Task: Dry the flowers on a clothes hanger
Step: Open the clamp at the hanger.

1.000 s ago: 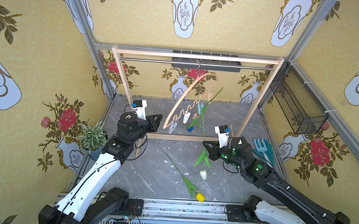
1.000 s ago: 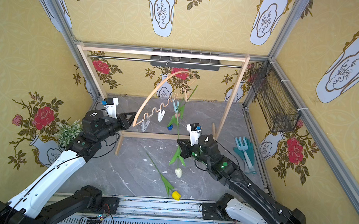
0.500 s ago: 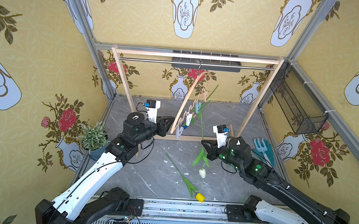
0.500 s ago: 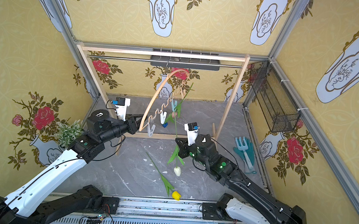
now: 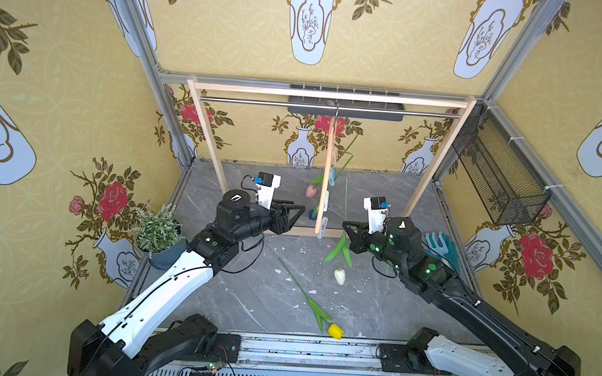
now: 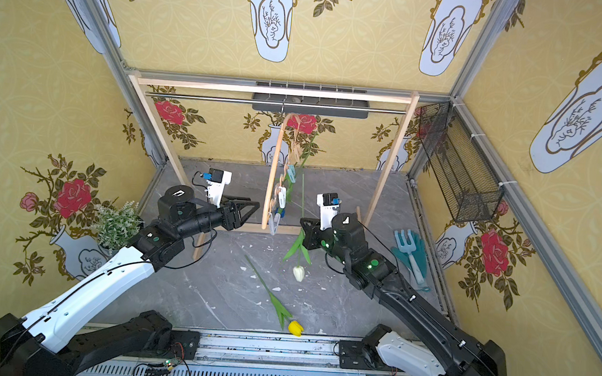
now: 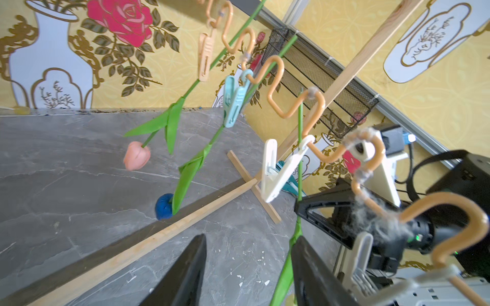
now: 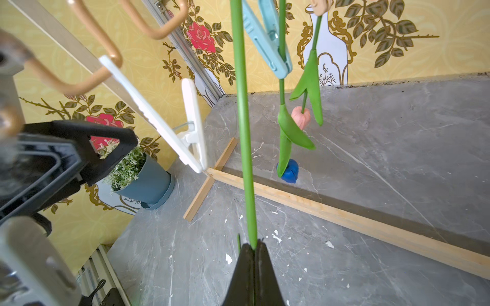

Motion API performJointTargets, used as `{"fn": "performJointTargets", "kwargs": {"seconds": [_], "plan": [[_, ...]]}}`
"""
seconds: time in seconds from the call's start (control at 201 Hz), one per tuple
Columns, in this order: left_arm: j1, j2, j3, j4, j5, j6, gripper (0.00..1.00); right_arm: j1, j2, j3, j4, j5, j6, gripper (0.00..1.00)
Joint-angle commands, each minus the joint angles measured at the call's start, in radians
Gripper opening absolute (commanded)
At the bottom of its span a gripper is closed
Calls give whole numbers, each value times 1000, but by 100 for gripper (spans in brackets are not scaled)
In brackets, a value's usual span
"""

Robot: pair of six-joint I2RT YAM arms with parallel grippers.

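Hanger: hangs on rail, 12 o'clock; pink tulip and blue tulip pegged to it.
Right gripper: clenched on white tulip stem.
Left gripper: released, jaws apart.
Yellow tulip: on floor, 6 o'clock; seen in both top views, not the right wrist view.

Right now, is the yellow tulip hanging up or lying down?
Lying down. The yellow tulip lies flat on the grey table, apart from the hanger; nothing holds it.
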Motion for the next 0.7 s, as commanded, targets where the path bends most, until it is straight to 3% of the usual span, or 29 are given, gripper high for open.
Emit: {"fn": "performJointTargets", "kwargs": {"seconds": [0.0,0.229,0.692], "plan": [[0,21,-12,113,106,50,61,-33,23,22,66,-92,4,0],[3,84,-5,218,185,101,70,-55,92,64,78,-202,-45,0],[4,257,103,277,304,146,75,-105,123,92,82,-297,-87,0]]}}
